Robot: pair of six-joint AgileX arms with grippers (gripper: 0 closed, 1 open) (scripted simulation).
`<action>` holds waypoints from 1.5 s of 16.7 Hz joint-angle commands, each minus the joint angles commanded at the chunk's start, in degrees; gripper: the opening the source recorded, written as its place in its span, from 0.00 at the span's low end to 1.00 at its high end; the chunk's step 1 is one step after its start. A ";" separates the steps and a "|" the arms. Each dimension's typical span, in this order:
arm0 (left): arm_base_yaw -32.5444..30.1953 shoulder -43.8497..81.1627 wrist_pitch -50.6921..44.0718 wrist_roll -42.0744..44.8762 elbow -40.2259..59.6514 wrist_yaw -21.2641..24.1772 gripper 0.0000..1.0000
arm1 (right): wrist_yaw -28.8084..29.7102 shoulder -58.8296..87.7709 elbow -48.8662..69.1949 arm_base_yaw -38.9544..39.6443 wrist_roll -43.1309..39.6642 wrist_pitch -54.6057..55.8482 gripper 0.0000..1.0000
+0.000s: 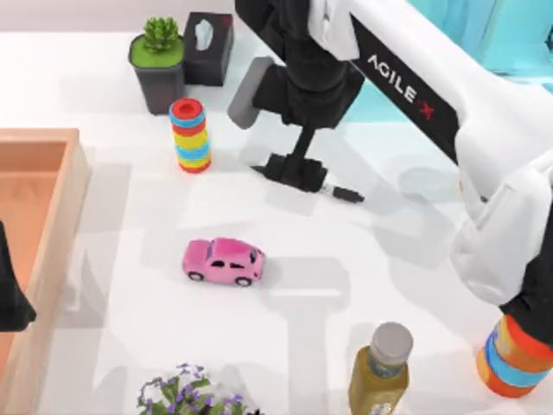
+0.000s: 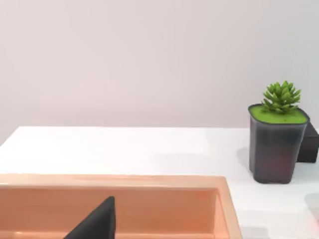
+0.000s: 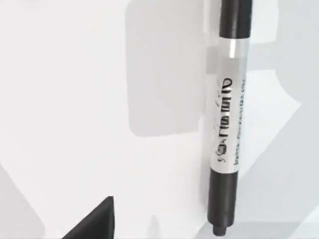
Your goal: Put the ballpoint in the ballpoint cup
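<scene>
The ballpoint (image 3: 227,124) lies flat on the white table, with black ends and a pale printed barrel. In the top view one black end (image 1: 346,193) pokes out from under my right gripper (image 1: 296,168), which hangs open just above it, touching nothing. One dark fingertip (image 3: 97,221) stands beside the pen, apart from it. My left gripper (image 1: 9,298) is parked open at the left edge over the wooden tray (image 1: 52,225), its fingertip (image 2: 97,224) above the tray.
A pink toy car (image 1: 223,261) sits mid-table. A stack of coloured rings (image 1: 190,135), a potted succulent (image 1: 158,65) and a black tissue box (image 1: 207,47) stand at the back. Near the front are a bottle (image 1: 380,372), flowers (image 1: 186,393) and a striped can (image 1: 514,363).
</scene>
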 joint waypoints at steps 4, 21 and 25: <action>0.00 0.00 0.00 0.00 0.00 0.00 1.00 | 0.00 -0.97 -6.55 -0.18 -0.52 6.20 1.00; 0.00 0.00 0.00 0.00 0.00 0.00 1.00 | -0.11 -3.12 -28.23 -1.18 -1.52 25.40 0.62; 0.00 0.00 0.00 0.00 0.00 0.00 1.00 | -0.11 -3.12 -28.23 -1.18 -1.52 25.40 0.32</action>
